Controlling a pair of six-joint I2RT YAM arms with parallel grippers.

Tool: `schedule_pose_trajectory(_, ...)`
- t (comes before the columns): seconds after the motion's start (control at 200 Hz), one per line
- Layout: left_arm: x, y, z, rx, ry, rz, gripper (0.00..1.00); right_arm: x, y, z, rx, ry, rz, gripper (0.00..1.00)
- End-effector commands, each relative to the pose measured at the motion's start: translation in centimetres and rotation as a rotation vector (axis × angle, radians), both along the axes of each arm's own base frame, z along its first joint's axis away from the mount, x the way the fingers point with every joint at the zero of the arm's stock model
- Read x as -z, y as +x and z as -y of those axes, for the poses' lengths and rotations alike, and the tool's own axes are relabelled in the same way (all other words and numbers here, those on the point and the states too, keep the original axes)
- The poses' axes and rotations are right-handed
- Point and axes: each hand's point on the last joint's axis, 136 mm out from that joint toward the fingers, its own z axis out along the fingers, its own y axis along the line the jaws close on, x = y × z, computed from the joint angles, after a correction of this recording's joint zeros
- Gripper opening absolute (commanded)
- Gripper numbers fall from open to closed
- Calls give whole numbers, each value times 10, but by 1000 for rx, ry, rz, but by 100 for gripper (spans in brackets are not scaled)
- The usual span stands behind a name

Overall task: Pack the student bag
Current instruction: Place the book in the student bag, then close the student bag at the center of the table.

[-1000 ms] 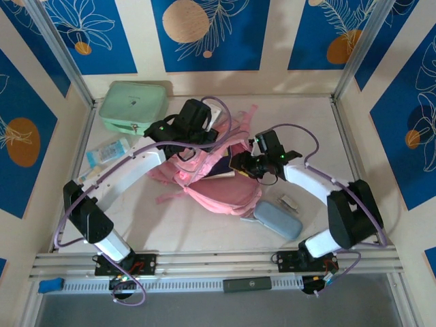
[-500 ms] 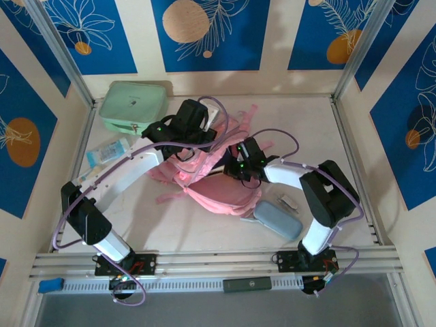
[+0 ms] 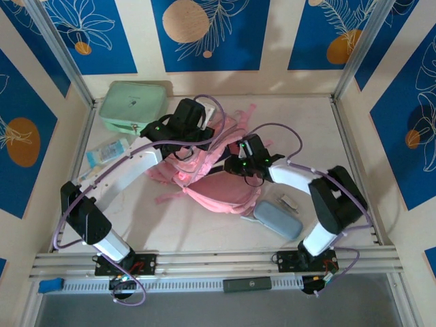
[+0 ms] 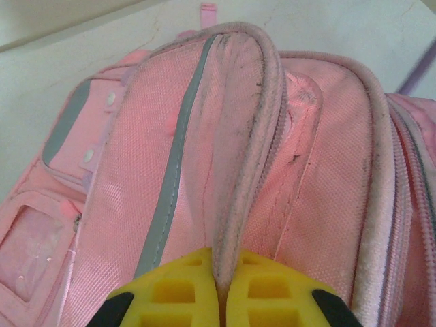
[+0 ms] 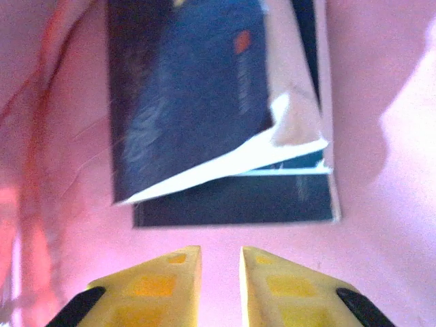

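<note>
**Top external view.** The student bag (image 3: 225,194) lies in the middle of the table (image 3: 197,235), slumped, with straps trailing toward the far edge and to the near left. The left hand (image 3: 180,144) sits at the bag's far-left rim. The right hand (image 3: 235,167) reaches into the bag's mouth from the right. A mint green case (image 3: 133,105) fills the far-left corner, and a pale blue packet (image 3: 109,151) lies by the left rail. A grey-blue pencil case (image 3: 278,219) lies just beside the bag's near-right edge. Bare table stretches along the near side and on the far right.

**Left wrist view.** The left hand (image 4: 219,272) is pressed together on a raised, piped seam of the student bag (image 4: 170,157), the fabric pinched between its yellow fingers (image 4: 174,289). The seam arches away from the hand. Pale table (image 4: 82,27) shows beyond the bag's far edge.

**Right wrist view.** The right hand (image 5: 219,262) has its fingers (image 5: 163,283) set slightly apart with nothing between them. It hangs over pink lining (image 5: 381,225). Just ahead lie dark blue books (image 5: 184,102), stacked, the upper one with a curled white corner. Lining is free on both sides of them.
</note>
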Motion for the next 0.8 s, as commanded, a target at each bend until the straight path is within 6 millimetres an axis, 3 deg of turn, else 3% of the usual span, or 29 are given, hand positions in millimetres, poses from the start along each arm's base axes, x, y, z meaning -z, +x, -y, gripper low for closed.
schedule_pose_trajectory(0.0,0,8,1,-27,-69,3,0,-19,-28,11,-57,-17,6,26)
schedule_pose_trajectory(0.09,25,7,2,-31,-64,-44,0,-30,-42,27,-42,-66,2,31)
schedule_pose_trajectory(0.21,46,3,8,-27,-89,-97,0,-41,-55,52,20,-161,-35,32)
schedule_pose_trajectory(0.315,70,-2,9,-31,-96,-152,10,-54,-64,69,71,-186,-21,33)
schedule_pose_trajectory(0.38,78,-9,13,-11,-113,-191,14,-63,-69,69,51,-168,-20,34)
schedule_pose_trajectory(0.505,65,-29,19,45,-214,-224,41,-75,-79,64,6,-175,-18,34)
schedule_pose_trajectory(0.575,52,-41,15,53,-285,-222,49,-81,-87,54,-42,-156,-22,35)
schedule_pose_trajectory(0.685,35,-53,-8,-11,-386,-204,59,-76,-99,40,-78,-166,-70,35)
schedule_pose_trajectory(0.795,45,-68,-42,-133,-434,-222,63,-67,-116,21,-125,-186,-106,37)
